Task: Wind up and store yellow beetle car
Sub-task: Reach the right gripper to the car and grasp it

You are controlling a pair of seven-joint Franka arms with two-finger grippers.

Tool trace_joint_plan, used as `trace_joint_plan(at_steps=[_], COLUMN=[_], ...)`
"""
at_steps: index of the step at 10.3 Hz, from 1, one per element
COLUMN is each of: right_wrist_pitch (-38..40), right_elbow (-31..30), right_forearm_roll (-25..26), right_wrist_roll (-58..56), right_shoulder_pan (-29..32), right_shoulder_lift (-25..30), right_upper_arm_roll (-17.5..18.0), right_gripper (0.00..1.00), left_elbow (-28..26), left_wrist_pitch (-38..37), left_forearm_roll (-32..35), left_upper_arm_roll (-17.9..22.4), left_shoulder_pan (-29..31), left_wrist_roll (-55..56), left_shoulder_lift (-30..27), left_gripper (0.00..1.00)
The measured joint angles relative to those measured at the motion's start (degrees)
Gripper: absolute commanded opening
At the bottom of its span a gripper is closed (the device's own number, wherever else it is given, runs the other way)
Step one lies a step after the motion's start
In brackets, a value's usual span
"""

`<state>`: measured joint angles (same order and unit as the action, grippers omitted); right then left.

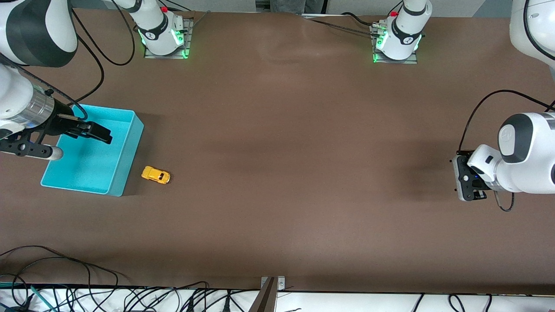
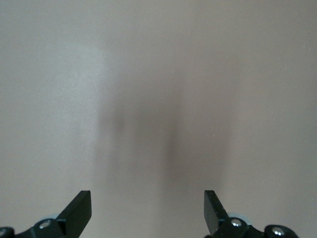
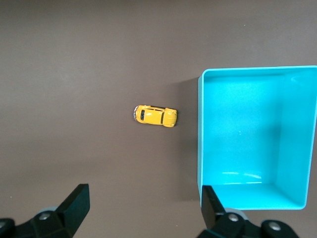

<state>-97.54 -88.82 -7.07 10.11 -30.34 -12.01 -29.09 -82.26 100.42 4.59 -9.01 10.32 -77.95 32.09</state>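
Note:
The yellow beetle car (image 1: 155, 175) (image 3: 155, 115) stands on its wheels on the brown table, just beside the turquoise bin (image 1: 130, 147) (image 3: 199, 139), toward the right arm's end. The bin holds nothing. My right gripper (image 1: 105, 136) (image 3: 144, 193) hangs open high over the bin's car-side edge, with nothing between its fingers. My left gripper (image 1: 470, 185) (image 2: 147, 196) waits open over bare table at the left arm's end, and it holds nothing either.
Both arm bases (image 1: 164, 32) (image 1: 396, 37) stand along the table's edge farthest from the front camera. Loose cables (image 1: 65, 277) and a metal bracket (image 1: 272, 286) lie along the edge nearest to it. Bare brown tabletop lies between the car and the left gripper.

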Motion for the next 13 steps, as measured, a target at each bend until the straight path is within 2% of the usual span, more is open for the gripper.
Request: trace_joint_plan(at_steps=[2,7,8,11,13], right_wrist_pitch=[0.0,-2.3,-4.1,-11.8,-16.0], right_elbow=[0.0,-0.4,-0.6,-2.9,-3.8], right_forearm_roll=[0.0,0.0,0.0,0.0,-1.4], right_wrist_roll=[-3.9,-37.7,-44.6,-61.5,-70.7], right_shoulder_pan=[-0.1,-0.1,-0.1,-0.1,0.0], right_shoulder_lift=[-0.8,-7.2,-9.2,-14.0,-16.8], right_upper_arm_roll=[0.1,0.3,0.3,0.5,0.9], right_gripper=[1.00,1.00,1.00,1.00,1.00], left_elbow=[0.4,0.7,0.6,-1.4,-5.5], left_wrist_pitch=[-3.5,-8.9,-9.3,-9.6,-9.7], left_forearm_roll=[0.0,-0.1,-0.1,-0.7,-2.0], left_upper_arm_roll=[-0.2,-5.2,-4.2,4.5,5.2], left_shoulder_pan=[-2.6,-4.1,-5.7,-13.0,-14.2], left_wrist_roll=[11.9,44.9,48.8,58.1,69.5], left_shoulder_lift=[-3.1,-13.2,-15.5,-21.2,-26.2], left_gripper=[1.00,1.00,1.00,1.00,1.00])
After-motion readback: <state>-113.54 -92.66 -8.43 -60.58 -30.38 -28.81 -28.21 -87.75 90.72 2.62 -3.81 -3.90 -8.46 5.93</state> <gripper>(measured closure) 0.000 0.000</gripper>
